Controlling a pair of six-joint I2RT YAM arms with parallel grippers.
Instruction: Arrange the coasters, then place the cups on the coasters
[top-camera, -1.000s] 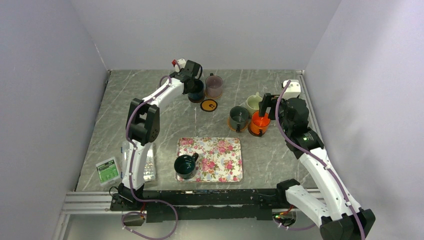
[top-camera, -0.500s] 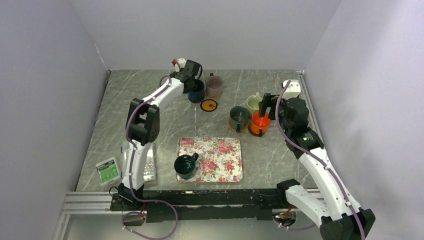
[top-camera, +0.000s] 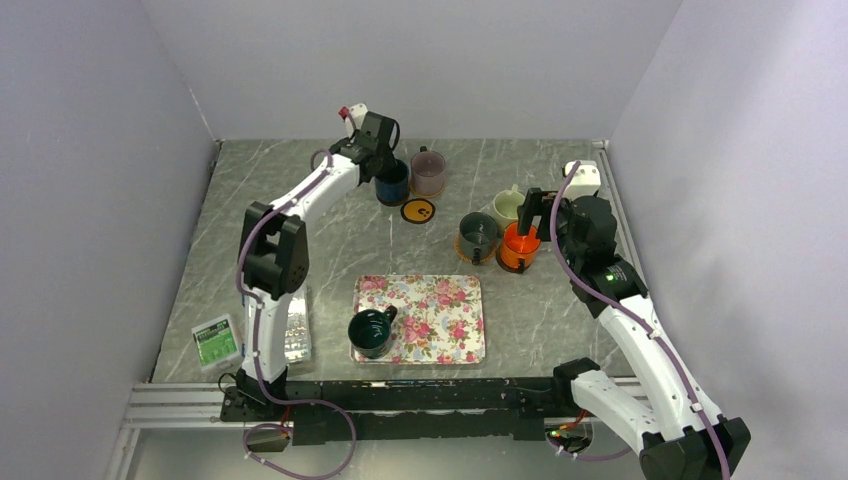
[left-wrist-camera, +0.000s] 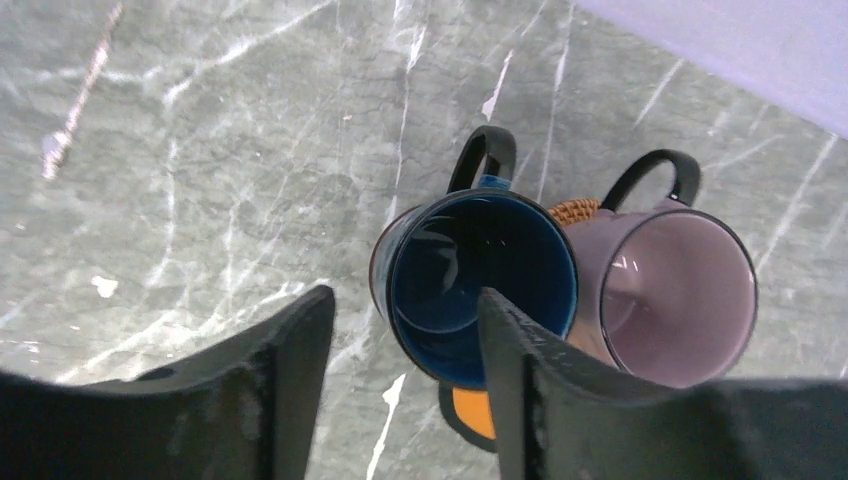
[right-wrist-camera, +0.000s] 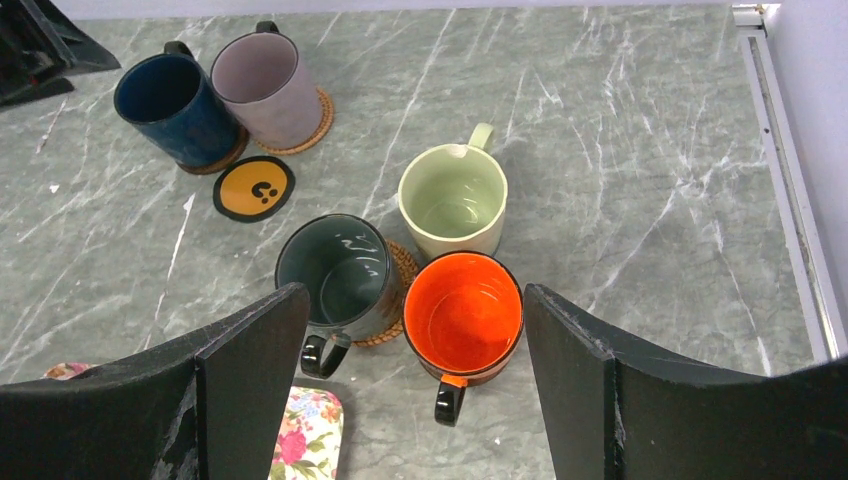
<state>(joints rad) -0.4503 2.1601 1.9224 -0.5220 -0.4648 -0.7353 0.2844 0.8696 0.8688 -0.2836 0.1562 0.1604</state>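
My left gripper (left-wrist-camera: 405, 300) is open just above and left of the navy cup (left-wrist-camera: 480, 270), which stands free on a dark brown coaster (right-wrist-camera: 215, 160). Beside it the mauve cup (left-wrist-camera: 680, 290) sits on a tan woven coaster (right-wrist-camera: 318, 110). The black coaster with an orange face (right-wrist-camera: 254, 188) lies bare. My right gripper (right-wrist-camera: 410, 295) hangs open over the orange cup (right-wrist-camera: 462, 312), not touching it. A dark green cup (right-wrist-camera: 335, 270) rests on a woven coaster (right-wrist-camera: 400, 265), next to the cream-green cup (right-wrist-camera: 455, 200). Another dark green cup (top-camera: 370, 332) stands on the floral tray (top-camera: 445, 320).
A clear plastic box (top-camera: 295, 335) and a small green-labelled box (top-camera: 216, 340) lie at the near left by the left arm's base. The back right corner is bare. Walls close the table on three sides.
My left gripper has gone from shut on the navy cup's rim to open and has lifted back a little. The cup stays on its coaster. The right arm is unmoved.
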